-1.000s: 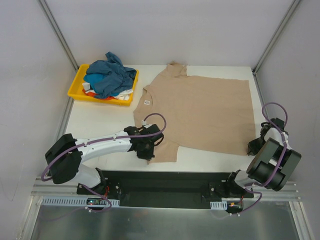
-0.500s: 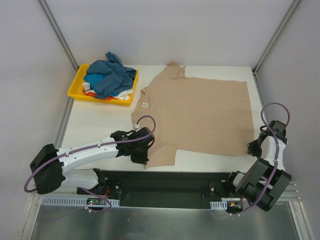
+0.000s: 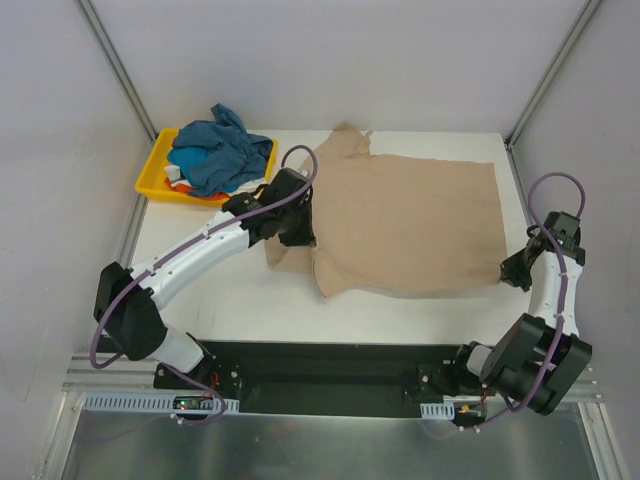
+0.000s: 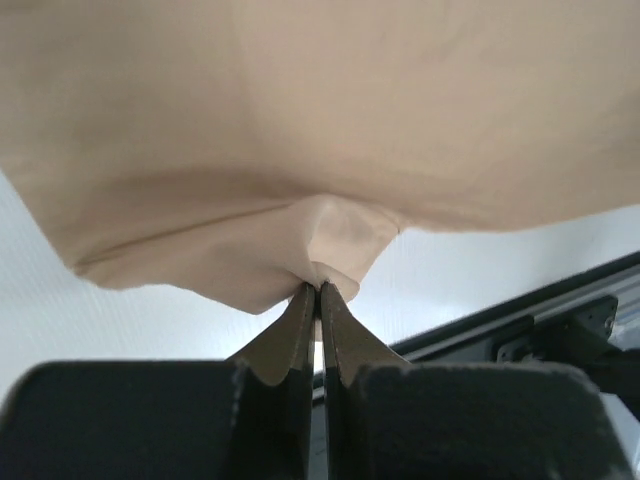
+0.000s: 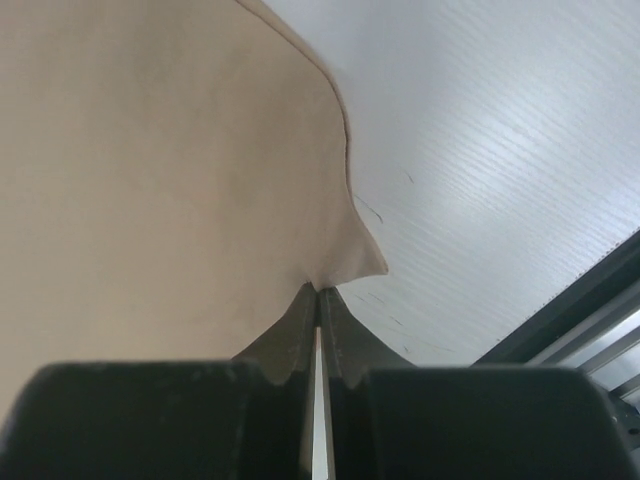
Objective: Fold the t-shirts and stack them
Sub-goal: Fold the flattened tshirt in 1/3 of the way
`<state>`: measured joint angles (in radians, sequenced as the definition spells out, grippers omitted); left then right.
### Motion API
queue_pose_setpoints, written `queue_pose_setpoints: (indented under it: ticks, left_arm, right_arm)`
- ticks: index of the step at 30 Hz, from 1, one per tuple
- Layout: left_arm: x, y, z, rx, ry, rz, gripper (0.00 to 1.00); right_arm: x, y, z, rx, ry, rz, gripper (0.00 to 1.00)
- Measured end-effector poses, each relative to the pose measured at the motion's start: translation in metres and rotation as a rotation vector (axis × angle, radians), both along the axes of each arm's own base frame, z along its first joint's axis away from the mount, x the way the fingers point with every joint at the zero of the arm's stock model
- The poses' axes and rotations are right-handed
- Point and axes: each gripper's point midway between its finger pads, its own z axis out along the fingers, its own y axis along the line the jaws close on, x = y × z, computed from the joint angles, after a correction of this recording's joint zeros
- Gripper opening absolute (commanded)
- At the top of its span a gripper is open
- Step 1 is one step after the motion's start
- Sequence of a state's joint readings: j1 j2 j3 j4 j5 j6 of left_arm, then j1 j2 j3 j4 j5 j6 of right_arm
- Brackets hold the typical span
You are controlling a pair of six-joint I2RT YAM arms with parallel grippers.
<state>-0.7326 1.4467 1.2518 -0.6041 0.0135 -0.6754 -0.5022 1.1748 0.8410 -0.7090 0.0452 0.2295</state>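
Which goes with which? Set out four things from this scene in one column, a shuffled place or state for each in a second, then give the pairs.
Things:
1. beige t-shirt
2. teal-blue t-shirt
3. left gripper
4. right gripper

Places or states:
A. heaped in the yellow tray
B. shut on a corner of beige cloth at the right side of the table
C. spread across the table, one side pulled up
D. shut on a bunched fold of beige cloth on the tray side

Pairs: 1-C, 2-A, 3-D, 4-B.
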Motion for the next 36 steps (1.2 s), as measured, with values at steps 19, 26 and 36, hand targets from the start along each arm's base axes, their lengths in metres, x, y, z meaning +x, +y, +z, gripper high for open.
queue_pose_setpoints:
  ticks: [19, 26, 36]
  left_arm:
    - [0.138, 0.007, 0.015, 0.000, -0.092, 0.043, 0.00]
    - [0.175, 0.014, 0.009, 0.011, -0.100, 0.047, 0.00]
    - [0.221, 0.002, -0.016, 0.046, -0.103, 0.033, 0.26]
  right_arm:
    - [0.106, -0.006, 0.020, 0.007, 0.026, 0.137, 0.03]
    - [0.120, -0.017, 0.020, -0.022, 0.034, 0.123, 0.06]
    - [0.155, -0.035, -0.001, -0.033, 0.081, 0.152, 0.45]
